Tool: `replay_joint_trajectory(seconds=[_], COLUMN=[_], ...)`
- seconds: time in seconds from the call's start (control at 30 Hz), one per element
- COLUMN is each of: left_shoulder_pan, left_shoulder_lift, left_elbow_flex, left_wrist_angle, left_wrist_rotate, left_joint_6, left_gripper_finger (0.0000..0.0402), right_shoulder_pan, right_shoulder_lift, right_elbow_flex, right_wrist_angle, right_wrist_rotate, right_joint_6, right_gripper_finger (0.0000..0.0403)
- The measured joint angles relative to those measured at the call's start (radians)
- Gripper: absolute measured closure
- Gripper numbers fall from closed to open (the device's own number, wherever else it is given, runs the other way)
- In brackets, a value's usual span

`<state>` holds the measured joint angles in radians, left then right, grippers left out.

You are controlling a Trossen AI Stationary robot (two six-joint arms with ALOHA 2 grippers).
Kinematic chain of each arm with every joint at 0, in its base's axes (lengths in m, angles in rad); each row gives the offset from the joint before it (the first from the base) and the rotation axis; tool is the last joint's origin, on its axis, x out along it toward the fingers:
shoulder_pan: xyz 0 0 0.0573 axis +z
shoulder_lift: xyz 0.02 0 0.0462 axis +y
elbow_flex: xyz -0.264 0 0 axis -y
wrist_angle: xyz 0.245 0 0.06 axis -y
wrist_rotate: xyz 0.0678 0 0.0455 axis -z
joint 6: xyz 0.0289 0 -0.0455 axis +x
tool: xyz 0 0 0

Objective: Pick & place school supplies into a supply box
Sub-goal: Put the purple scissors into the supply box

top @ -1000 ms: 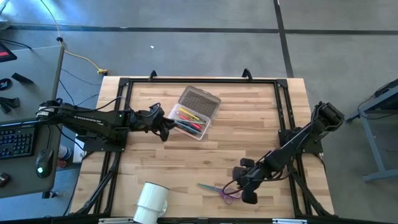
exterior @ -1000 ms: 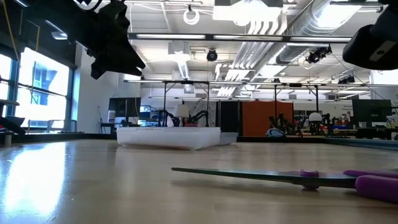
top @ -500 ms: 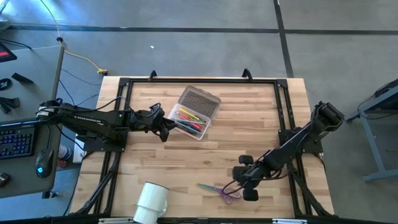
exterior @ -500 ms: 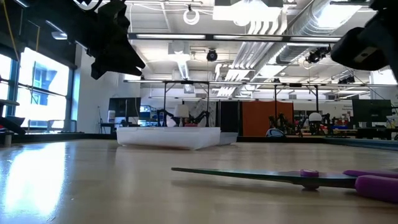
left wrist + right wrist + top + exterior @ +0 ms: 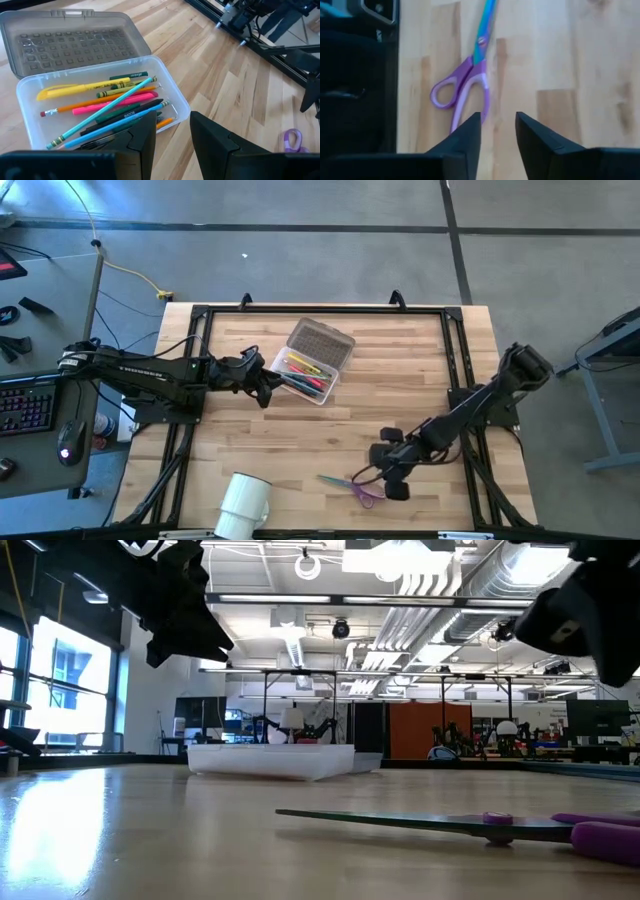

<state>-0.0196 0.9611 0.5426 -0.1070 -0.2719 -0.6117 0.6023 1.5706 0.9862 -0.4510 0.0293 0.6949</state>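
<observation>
The purple-handled, teal-bladed scissors (image 5: 350, 483) lie flat near the table's near edge, also seen in the right wrist view (image 5: 470, 75) and the low view (image 5: 480, 825). My right gripper (image 5: 385, 472) hovers open just right of their handles, above the table (image 5: 585, 610). The clear supply box (image 5: 312, 370) rests on its base at the table's middle far part, its grey lid (image 5: 70, 40) swung open. Several pens and pencils (image 5: 110, 105) lie inside. My left gripper (image 5: 268, 388) waits open beside the box's left side.
A white cylindrical cup (image 5: 243, 505) lies on its side at the near edge, left of the scissors. A black frame (image 5: 455, 370) runs around the tabletop. Bare wood (image 5: 380, 400) lies between the box and the scissors.
My right gripper has shifted a little toward the table's far side. The scissors, the box and the left arm have stayed where they were.
</observation>
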Motion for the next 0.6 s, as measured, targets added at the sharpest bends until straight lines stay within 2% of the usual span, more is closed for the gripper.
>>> replay_joint_trajectory(seconds=[0.1, 0.23, 0.37, 0.6], left_shoulder_pan=[0.000, 0.000, 0.000, 0.000], left_shoulder_lift=[0.000, 0.000, 0.000, 0.000], left_elbow_flex=[0.000, 0.000, 0.000, 0.000], left_wrist_angle=[0.000, 0.000, 0.000, 0.000], left_wrist_rotate=[0.000, -0.001, -0.001, -0.001], left_joint_6=[0.000, 0.000, 0.000, 0.000], left_gripper_finger=[0.0246, 0.0246, 0.0246, 0.0246], right_shoulder_pan=[0.013, 0.033, 0.036, 0.035], right_shoulder_lift=[0.024, 0.077, 0.116, 0.187], right_elbow_flex=[0.000, 0.000, 0.000, 0.000], right_wrist_angle=[0.010, 0.040, 0.080, 0.142], right_wrist_rotate=[-0.014, 0.039, 0.044, 0.077], right_joint_6=[0.010, -0.034, -0.060, -0.067], right_gripper_finger=[0.0270, 0.0227, 0.0194, 0.0180])
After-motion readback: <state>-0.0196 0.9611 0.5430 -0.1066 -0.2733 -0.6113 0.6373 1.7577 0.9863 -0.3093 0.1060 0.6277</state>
